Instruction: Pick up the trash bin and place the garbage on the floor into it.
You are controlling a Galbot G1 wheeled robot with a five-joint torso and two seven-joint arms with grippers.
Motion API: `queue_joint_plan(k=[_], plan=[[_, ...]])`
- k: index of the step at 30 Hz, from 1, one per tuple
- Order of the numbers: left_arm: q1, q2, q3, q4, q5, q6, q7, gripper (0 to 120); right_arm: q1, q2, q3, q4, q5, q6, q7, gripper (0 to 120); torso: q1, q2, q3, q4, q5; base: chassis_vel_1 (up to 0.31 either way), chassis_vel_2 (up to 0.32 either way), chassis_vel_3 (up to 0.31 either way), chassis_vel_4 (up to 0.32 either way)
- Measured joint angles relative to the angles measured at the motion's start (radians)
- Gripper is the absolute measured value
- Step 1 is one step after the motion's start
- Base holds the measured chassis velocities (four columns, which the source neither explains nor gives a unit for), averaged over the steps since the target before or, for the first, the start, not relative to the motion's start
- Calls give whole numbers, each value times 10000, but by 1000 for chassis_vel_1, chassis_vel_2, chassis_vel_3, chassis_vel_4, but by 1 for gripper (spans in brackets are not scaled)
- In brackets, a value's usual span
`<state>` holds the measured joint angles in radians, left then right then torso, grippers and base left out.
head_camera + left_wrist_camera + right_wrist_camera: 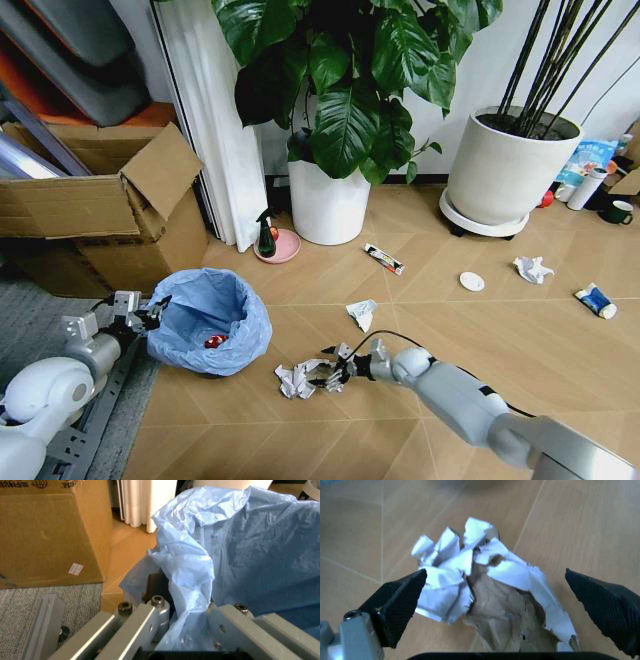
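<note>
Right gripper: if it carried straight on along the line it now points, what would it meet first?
Most likely the crumpled paper wad on the floor. The right gripper is open, its fingers either side of the wad, nothing between them and it. How much gap remains is hard to judge.

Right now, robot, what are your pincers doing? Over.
Left pincer shut on trash bin rim. Right pincer open around crumpled paper wad on floor. Nothing in the way.

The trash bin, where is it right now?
In the head view the trash bin sits low left on the floor, its rim clamped by the left gripper, beside the cardboard box.
</note>
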<state>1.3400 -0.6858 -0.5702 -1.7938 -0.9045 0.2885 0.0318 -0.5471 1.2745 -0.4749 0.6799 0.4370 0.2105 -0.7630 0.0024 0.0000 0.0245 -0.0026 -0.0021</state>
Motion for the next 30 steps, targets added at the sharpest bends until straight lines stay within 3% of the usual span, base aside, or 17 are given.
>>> queue_joint_plan(k=[15, 30], plan=[[-139, -7, 14, 105, -59, -4, 14, 0, 451, 481, -570, -1074, -324, 23, 58, 100, 0, 0, 0, 0, 2, 0, 0, 0, 0], [-172, -37, 28, 151, -77, -20, 32, 0, 587, 545, -780, -1325, -320, -138, 174, 46, 0, 0, 0, 0, 2, 0, 0, 0, 0]])
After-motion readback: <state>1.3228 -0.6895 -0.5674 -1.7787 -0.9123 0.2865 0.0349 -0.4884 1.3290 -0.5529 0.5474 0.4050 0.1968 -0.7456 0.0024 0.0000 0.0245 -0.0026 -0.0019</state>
